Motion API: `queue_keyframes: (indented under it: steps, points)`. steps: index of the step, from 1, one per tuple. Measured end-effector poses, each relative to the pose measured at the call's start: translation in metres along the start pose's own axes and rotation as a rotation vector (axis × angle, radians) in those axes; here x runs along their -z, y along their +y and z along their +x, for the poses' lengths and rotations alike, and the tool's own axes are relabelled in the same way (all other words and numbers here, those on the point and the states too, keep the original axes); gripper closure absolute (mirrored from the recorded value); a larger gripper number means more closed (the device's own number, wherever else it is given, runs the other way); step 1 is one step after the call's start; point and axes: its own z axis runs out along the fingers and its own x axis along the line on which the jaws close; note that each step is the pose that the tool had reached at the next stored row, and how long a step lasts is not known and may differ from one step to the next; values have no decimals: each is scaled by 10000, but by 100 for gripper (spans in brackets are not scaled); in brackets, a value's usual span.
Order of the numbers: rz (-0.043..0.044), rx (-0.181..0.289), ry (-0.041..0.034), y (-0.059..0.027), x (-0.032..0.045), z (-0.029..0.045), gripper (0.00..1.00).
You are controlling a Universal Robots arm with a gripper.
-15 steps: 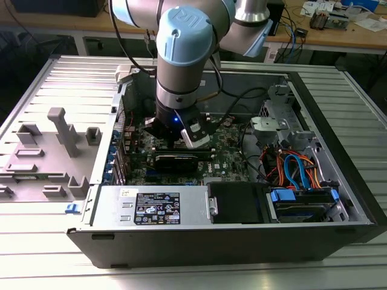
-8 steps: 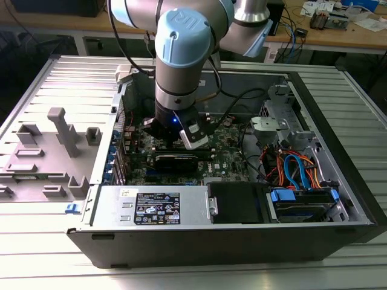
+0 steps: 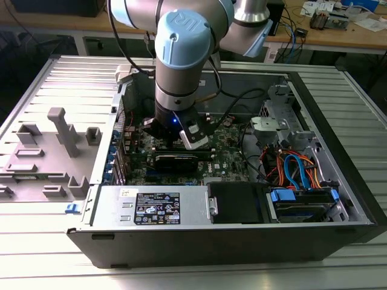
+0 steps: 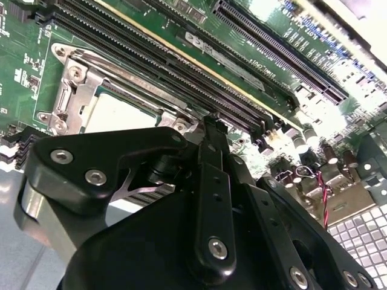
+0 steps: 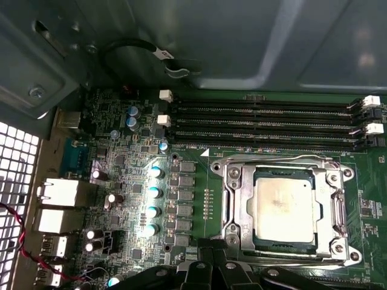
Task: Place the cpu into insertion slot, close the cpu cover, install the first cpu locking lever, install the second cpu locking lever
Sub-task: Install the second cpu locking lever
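Fingers (image 4: 208,130) look drawn together, holding nothing, just beside the cpu cover (image 5: 242,202) over the cpu (image 5: 284,208)

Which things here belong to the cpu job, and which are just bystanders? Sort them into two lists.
Job:
- cpu, seated in the insertion slot
- cpu cover, lying down around the chip
- pincer, close by the socket

Bystanders:
- RAM slots
- capacitors
- rear ports
- drive cables
- grey fixture tray
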Motion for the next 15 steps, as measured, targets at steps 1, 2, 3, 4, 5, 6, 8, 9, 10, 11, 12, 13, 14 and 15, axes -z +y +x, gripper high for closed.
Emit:
queue_keyframes:
  steps: [1, 2, 3, 4, 5, 6, 8, 9, 10, 11, 12, 13, 14, 15]
  points:
    - [-61, 4, -4, -1, -8, -1, 89]
    - [-119, 9, -8, -3, -13, -1, 89]
    - [-166, 13, -10, -3, -16, -2, 89]
    - [-207, 16, -12, -4, -18, -2, 89]
    - [-292, 22, -16, -5, -22, -2, 89]
    - [-339, 26, -18, -5, -24, -2, 89]
    - [-443, 33, -23, -6, -28, -2, 89]
    - [-495, 38, -25, -11, -30, -2, 89]
    - [-528, 40, -28, -20, -32, -2, 89]
    - [-535, 40, -28, -32, -31, -1, 89]
    - [-541, 41, -30, -54, -29, 0, 89]
    - [-537, 39, -30, -56, -29, 0, 89]
    - [-535, 39, -29, -57, -30, 1, 89]
    - [-534, 40, -28, -59, -33, 0, 89]
